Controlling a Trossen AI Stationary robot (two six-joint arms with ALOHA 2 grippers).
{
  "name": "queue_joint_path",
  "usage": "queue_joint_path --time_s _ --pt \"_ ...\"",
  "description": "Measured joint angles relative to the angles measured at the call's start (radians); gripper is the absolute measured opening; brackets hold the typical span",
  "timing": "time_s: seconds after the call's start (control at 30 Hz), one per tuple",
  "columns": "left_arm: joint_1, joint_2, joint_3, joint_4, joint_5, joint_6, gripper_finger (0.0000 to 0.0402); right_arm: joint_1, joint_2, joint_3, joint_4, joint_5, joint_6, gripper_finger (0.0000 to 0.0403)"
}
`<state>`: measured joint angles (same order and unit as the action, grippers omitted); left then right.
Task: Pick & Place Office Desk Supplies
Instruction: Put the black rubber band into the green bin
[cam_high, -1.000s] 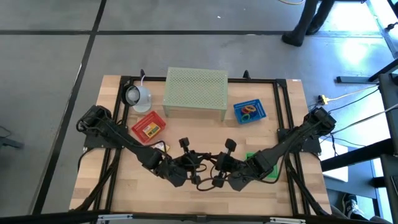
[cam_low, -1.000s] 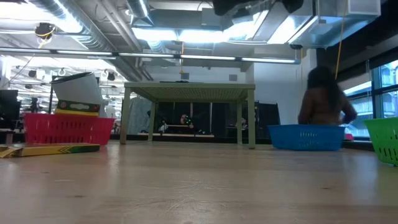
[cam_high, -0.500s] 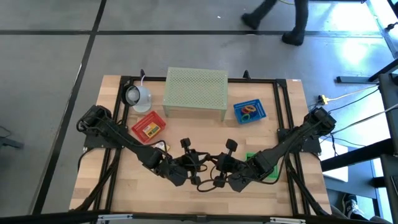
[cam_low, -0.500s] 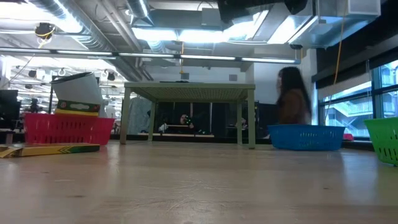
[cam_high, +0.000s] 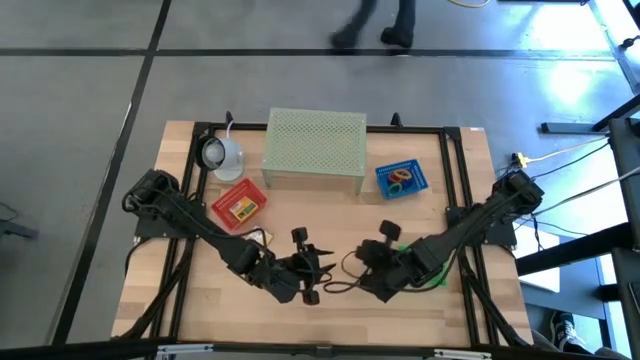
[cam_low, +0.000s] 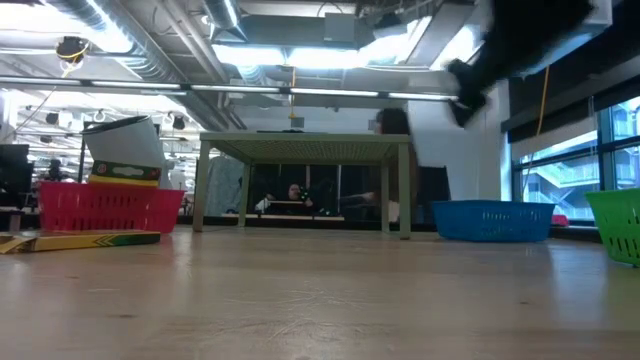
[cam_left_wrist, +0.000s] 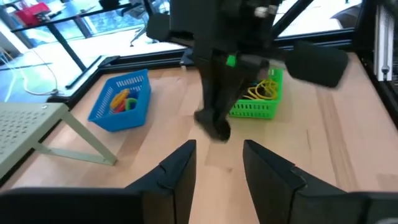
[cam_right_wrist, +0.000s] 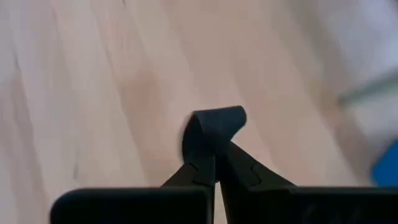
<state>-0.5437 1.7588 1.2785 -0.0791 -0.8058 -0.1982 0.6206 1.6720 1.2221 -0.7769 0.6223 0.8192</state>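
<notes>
Before the left tool (cam_left_wrist: 217, 165) — right arm (cam_left_wrist: 214, 74), green basket (cam_left_wrist: 258, 102).

- perforated stand (cam_high: 315, 148) stands at the rear centre of the bench (cam_high: 200, 300).
- one basket (cam_high: 239, 205) sits left of the stand, a second (cam_high: 402, 179) right of it.
- a third basket (cam_left_wrist: 258, 99) sits near the right edge, holding loops (cam_left_wrist: 264, 91).
- left hand (cam_high: 325, 268) and right hand (cam_high: 352, 275) are near each other at front centre.

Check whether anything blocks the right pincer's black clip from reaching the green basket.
Nothing visible does. The right pincer, shut on the black clip, hangs over bare wood close beside the green basket. The open left pincer is on the opposite side.
</notes>
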Motion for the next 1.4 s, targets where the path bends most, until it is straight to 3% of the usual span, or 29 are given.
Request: queue_joint_path --time_s 0.2,0.33,0.5,0.67,1.0,1.17,1.4 --pt "0.001 0.000 0.000 -0.002 0.003 0.000 0.0126 0.050 -0.047 0.000 -0.209 -0.267 0.172 0.0007" --pt "0.001 0.000 0.000 -0.003 0.003 -0.001 0.0126 0.110 -0.046 0.000 -0.327 -0.356 0.293 0.0008" --pt "0.001 0.000 0.000 -0.002 0.001 -0.002 0.0127 0.168 -0.041 -0.001 -0.467 -0.357 0.485 0.0008" --pt "0.001 0.000 0.000 -0.002 0.001 -0.024 0.0125 0.194 -0.041 -0.065 -0.444 -0.368 0.613 0.0009" --pt "0.001 0.000 0.000 -0.007 0.001 -0.024 0.0125 0.194 -0.041 -0.159 -0.424 -0.425 0.692 0.0014" --pt "0.001 0.000 0.000 -0.007 0.000 -0.024 0.0127 0.194 -0.041 -0.159 -0.424 -0.421 0.700 0.0051" --pt "0.001 0.000 0.000 -0.008 0.000 -0.024 0.0125 0.194 -0.041 -0.159 -0.424 -0.428 0.688 0.0137"
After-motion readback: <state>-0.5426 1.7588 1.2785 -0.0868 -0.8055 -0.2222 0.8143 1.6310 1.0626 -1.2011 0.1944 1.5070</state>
